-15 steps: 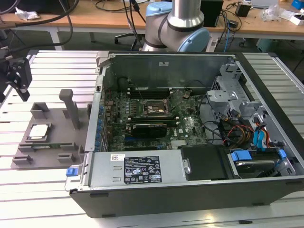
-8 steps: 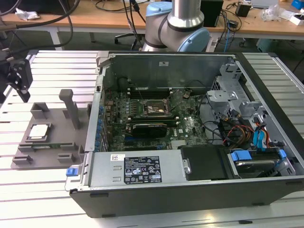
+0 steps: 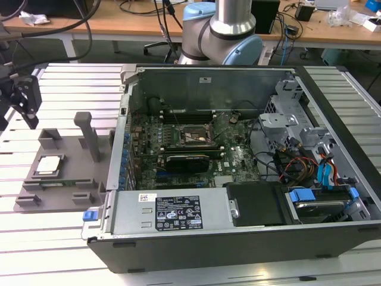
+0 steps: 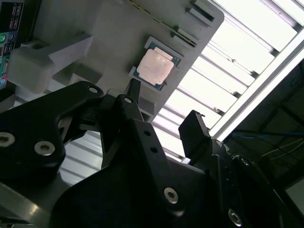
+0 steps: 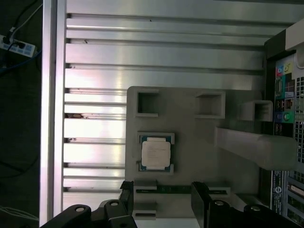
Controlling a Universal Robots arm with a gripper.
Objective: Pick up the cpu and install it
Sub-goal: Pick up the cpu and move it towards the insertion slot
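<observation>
Pincer (image 5: pixel 163 199) open and empty, poised over the edge of the grey fixture tray (image 5: pixel 199 142). Cpu (image 5: pixel 156 154) lies flat in the tray's pocket, untouched; in the exterior view it sits at 9 o'clock of the open computer case (image 3: pixel 208 83). Judgement: approach stage; centre the fingers on 2 opposite chip edges and keep them square.

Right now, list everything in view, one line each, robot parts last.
table: one, silver, slatted
computer case: one, dark grey, open, on the table
motherboard: one, green, inside the case
socket: one, dark, on the motherboard
fixture tray: one, grey, on the table, exterior view's left of the case
upright post: one, grey, on the tray
cpu: one, silvery-grey, in a tray recess
arm: one, silver and pale blue, behind the case
end effector: one, black, jaws open, empty, near the cpu
</observation>
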